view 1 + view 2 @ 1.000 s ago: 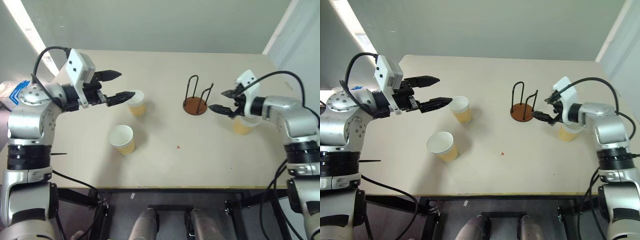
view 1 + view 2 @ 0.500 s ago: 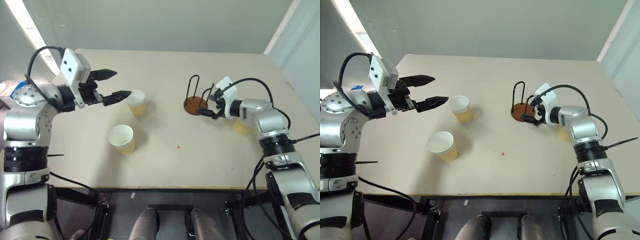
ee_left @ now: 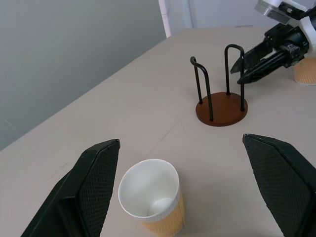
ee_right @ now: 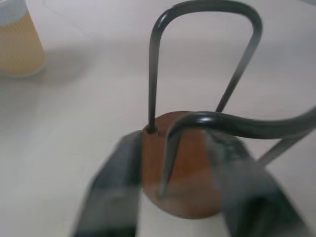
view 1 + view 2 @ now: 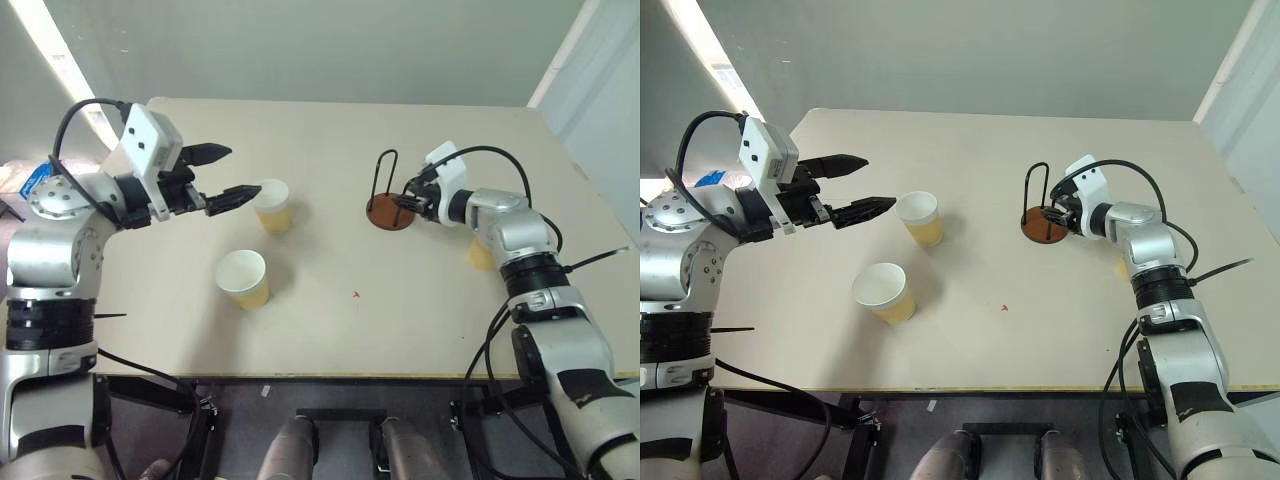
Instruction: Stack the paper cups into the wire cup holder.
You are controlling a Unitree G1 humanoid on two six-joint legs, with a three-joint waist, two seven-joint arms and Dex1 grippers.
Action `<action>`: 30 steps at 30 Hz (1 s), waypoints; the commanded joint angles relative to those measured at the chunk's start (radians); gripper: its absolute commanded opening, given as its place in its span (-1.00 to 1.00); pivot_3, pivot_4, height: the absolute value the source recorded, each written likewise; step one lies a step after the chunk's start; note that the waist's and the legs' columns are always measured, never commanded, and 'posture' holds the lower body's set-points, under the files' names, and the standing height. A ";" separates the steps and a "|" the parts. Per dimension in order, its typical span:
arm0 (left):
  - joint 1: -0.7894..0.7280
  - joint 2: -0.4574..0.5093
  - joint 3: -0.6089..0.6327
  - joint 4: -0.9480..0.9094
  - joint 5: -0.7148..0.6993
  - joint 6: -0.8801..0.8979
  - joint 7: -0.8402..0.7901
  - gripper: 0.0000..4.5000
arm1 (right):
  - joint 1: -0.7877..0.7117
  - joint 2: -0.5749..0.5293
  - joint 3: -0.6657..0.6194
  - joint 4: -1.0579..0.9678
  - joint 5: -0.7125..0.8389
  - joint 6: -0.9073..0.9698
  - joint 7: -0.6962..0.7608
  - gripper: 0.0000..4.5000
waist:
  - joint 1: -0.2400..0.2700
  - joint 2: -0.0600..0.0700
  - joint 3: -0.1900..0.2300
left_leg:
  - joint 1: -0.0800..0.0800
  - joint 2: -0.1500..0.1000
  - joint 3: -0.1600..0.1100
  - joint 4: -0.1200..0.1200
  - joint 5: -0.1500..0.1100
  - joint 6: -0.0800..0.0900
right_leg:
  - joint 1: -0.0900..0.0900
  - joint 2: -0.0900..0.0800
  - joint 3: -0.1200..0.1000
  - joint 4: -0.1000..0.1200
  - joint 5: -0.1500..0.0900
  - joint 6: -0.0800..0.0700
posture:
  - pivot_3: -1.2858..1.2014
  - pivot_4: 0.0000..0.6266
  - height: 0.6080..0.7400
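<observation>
The wire cup holder (image 5: 389,207), a brown disc with two black wire loops, stands right of the table's middle. My right gripper (image 5: 403,201) is at its right side, the jaws narrowed but still apart, astride the nearer wire loop (image 4: 170,148); I see no contact. One paper cup (image 5: 272,205) stands upright just past my left gripper (image 5: 241,172), which hovers open and level with nothing in it. A second paper cup (image 5: 244,278) stands nearer the front. A third paper cup (image 5: 479,256) is partly hidden behind my right forearm.
The tan table (image 5: 350,320) ends at its front edge just below the cups. A wall runs along the far edge.
My right gripper left the cup on the right, moved left to the holder, and its jaws narrowed around the near loop. The left arm stayed put.
</observation>
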 commanded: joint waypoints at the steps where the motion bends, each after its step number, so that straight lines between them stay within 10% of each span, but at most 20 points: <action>1: -0.002 0.006 0.037 -0.038 -0.014 0.002 0.011 0.95 | -0.014 0.006 -0.033 -0.040 0.012 0.015 -0.023 -0.66 | 0.000 0.000 0.000 | 0.000 0.000 0.000 0.000 0.000 0.000 | 0.000 0.000 0.000 0.000 0.000 0.000 | 0.03 -0.52 1.00; 4: 0.007 0.003 0.033 -0.054 -0.024 0.023 0.011 0.95 | 0.011 -0.011 -0.023 -0.079 0.011 0.035 0.002 -0.98 | 0.001 0.000 0.000 | 0.000 0.000 0.000 0.000 0.000 0.000 | 0.000 0.000 0.000 0.000 0.000 -0.001 | 0.03 -0.52 1.00; 19: 0.088 0.142 0.000 -0.285 -0.268 0.307 -0.241 0.95 | 0.260 -0.386 -0.003 -0.874 0.333 0.328 0.501 -0.98 | -0.002 -0.001 -0.001 | -0.003 0.001 0.000 0.000 0.000 -0.006 | 0.000 0.002 -0.001 -0.002 -0.003 -0.003 | 0.03 -0.52 1.00; 30: 0.073 0.153 -0.128 -0.323 -0.213 0.262 -0.330 0.95 | 0.342 -0.314 0.156 -0.939 0.256 0.229 0.436 -0.98 | -0.005 -0.001 -0.001 | 0.004 0.002 0.000 0.002 0.007 -0.001 | 0.005 0.002 0.000 0.002 -0.004 -0.011 | 0.03 -0.52 1.00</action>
